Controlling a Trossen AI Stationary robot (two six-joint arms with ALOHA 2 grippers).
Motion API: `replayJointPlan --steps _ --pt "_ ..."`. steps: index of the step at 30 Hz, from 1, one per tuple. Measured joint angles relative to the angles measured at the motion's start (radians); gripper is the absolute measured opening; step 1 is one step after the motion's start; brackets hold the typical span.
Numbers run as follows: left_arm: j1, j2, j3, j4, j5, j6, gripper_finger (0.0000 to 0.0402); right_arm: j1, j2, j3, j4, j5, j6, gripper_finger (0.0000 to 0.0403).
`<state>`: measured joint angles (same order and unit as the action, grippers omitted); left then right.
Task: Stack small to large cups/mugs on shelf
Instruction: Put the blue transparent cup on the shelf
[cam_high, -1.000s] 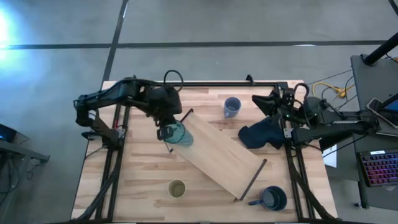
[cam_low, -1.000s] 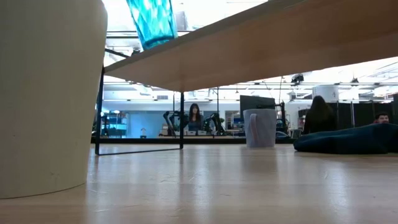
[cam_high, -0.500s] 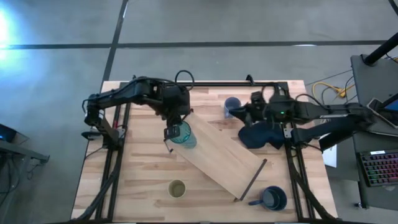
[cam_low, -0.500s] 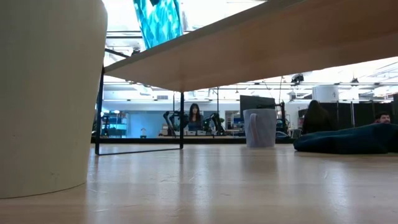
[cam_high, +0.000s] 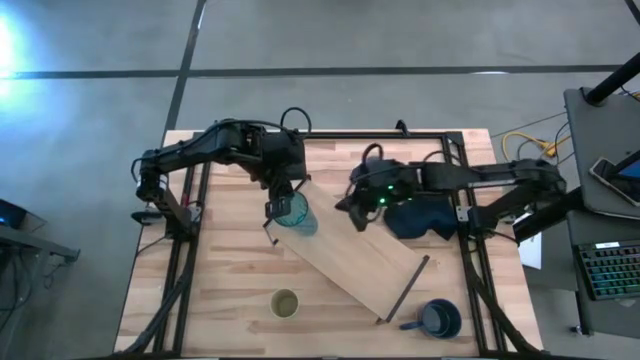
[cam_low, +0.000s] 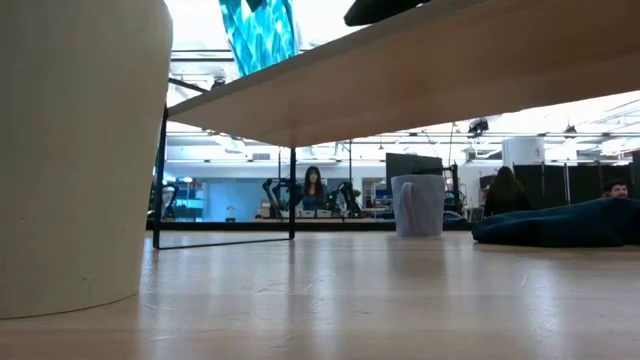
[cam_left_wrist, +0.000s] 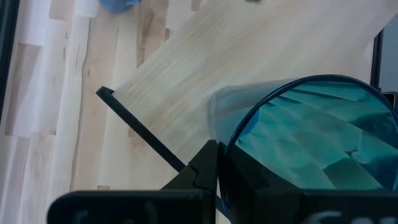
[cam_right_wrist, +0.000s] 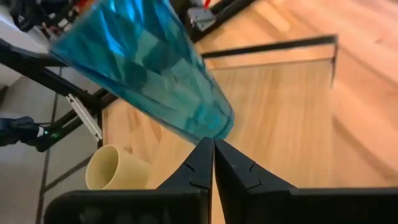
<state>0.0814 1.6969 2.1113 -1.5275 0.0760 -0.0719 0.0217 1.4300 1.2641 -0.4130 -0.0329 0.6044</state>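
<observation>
The translucent teal tumbler (cam_high: 296, 215) is over the far-left end of the light-wood shelf (cam_high: 360, 255), tilted, in my left gripper (cam_high: 278, 207), which is shut on it. Whether its base (cam_right_wrist: 217, 127) touches the board I cannot tell. My right gripper (cam_high: 352, 208) is shut and empty above the shelf's middle, right of the tumbler and apart from it. The yellowish-olive cup (cam_high: 285, 303) stands on the tabletop near the front. The navy handled mug (cam_high: 440, 318) stands at the near right. The periwinkle cup (cam_low: 418, 205) stands far back, hidden under my right arm in the high view. My left gripper pinches the tumbler's wall at its rim (cam_left_wrist: 225, 149), one finger outside (cam_left_wrist: 204, 167) and one inside. The fingers come from above, on the tumbler's left side. The tumbler hangs tilted below them, mouth up, over the shelf's end bar (cam_left_wrist: 140, 134).
A dark blue cloth (cam_high: 425, 215) lies at the right, beside the shelf. The shelf lies slantwise from far left to near right, with dark metal bars at both ends (cam_high: 405, 290). Dark frame rails run along the table's left, right and far edges. People sit in the room beyond.
My right arm has swung from the table's right edge toward the left, over the periwinkle cup and out above the shelf, toward the tumbler. My left gripper has carried the tumbler a little right and down, over the shelf's end.
</observation>
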Motion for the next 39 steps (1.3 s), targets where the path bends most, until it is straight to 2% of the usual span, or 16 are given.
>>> replayJointPlan --steps 5,23,33,39 --pt "0.003 -0.001 0.003 0.001 0.000 0.000 0.0000 0.000 0.069 0.023 -0.005 -0.048 0.059 0.0008" --pt "0.004 0.000 0.002 0.001 0.038 -0.008 0.0001 -0.002 0.175 0.024 0.081 -0.053 0.193 0.0008" --pt "0.004 0.001 -0.005 0.034 0.034 -0.025 0.0047 -0.002 0.176 0.023 0.077 -0.054 0.192 0.0009" --pt "0.004 0.001 -0.005 0.035 0.037 -0.026 0.0059 -0.002 0.177 0.023 0.080 -0.056 0.200 0.0009"
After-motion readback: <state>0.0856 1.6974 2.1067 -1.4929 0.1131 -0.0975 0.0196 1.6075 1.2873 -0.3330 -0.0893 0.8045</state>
